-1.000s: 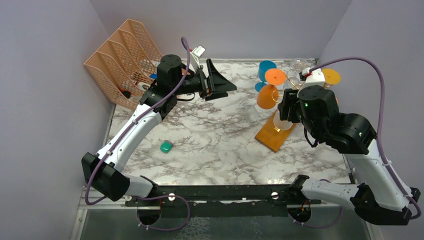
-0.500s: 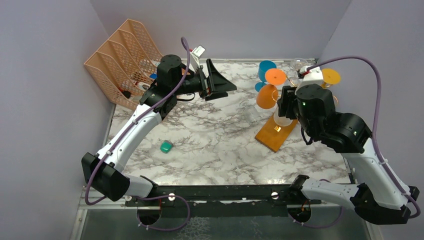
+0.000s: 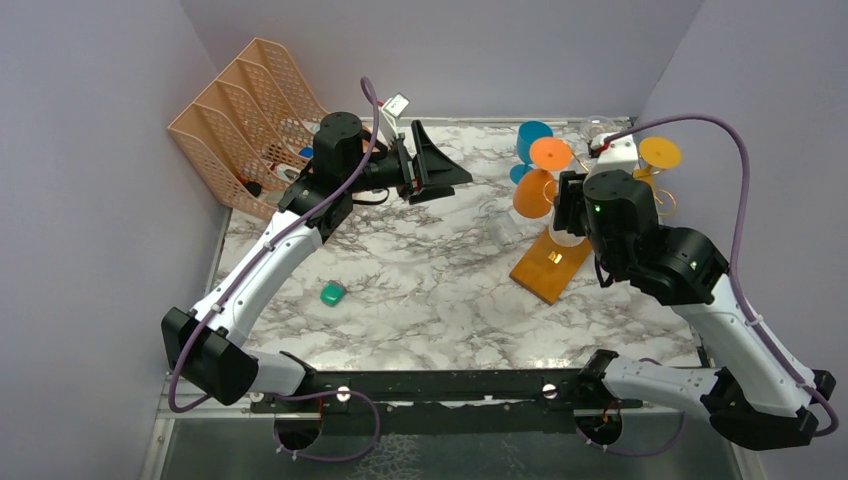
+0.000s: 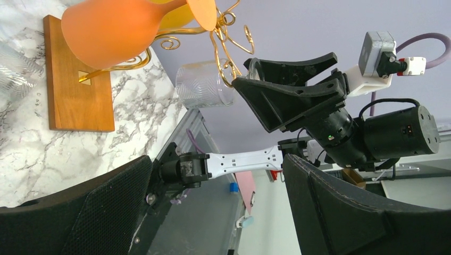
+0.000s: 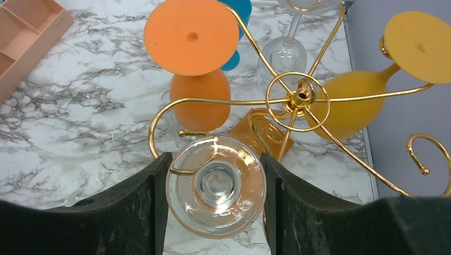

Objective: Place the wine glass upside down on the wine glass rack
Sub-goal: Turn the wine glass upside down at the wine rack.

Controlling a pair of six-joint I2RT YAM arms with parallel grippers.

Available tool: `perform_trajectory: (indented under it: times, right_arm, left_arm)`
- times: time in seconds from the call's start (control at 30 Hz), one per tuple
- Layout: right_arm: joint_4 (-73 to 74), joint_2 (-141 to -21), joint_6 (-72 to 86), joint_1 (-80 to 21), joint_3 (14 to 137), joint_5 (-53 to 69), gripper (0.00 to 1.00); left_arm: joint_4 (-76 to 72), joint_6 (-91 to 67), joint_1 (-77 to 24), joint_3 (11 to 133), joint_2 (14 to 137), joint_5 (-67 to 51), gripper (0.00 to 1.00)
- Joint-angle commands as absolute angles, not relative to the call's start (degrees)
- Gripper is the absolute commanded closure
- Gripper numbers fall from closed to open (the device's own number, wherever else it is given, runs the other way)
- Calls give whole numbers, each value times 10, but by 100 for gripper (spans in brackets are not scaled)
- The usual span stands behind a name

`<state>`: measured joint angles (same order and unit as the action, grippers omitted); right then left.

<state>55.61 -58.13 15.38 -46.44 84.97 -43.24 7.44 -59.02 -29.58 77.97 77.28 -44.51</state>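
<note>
The wine glass rack is a gold wire stand (image 5: 298, 98) on an orange-brown wooden base (image 3: 550, 265) at the right of the table. A clear wine glass (image 5: 215, 186) hangs upside down. Its round foot lies over one spiral arm end, and its bowl shows below in the left wrist view (image 4: 205, 85). My right gripper (image 5: 215, 159) is above it, with a finger touching each side of the foot's rim. My left gripper (image 3: 440, 165) is open and empty in the air, left of the rack, with jaws wide apart (image 4: 218, 207).
An orange glass (image 5: 199, 98), a yellow glass (image 5: 345, 109) and another clear glass (image 5: 282, 53) hang on the rack. A blue glass (image 3: 530, 140) is behind it. A peach mesh organiser (image 3: 245, 110) stands at the back left. A small green object (image 3: 333, 293) lies on the marble.
My right arm has moved a little toward the rack post, carrying the clear glass with it. The left arm has not moved.
</note>
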Motion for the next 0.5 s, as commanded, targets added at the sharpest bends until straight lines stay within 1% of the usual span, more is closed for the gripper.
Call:
perform_trajectory:
  times: [0.0,0.47]
  right_arm:
    - [495,-565,142,-467,838,-466,99]
    - [446,-576,107,-467,819,-489,99]
  left_arm:
    - [66,-587,-294,777,755,-436,1]
    - [64,-589,-294,778,754,-435,1]
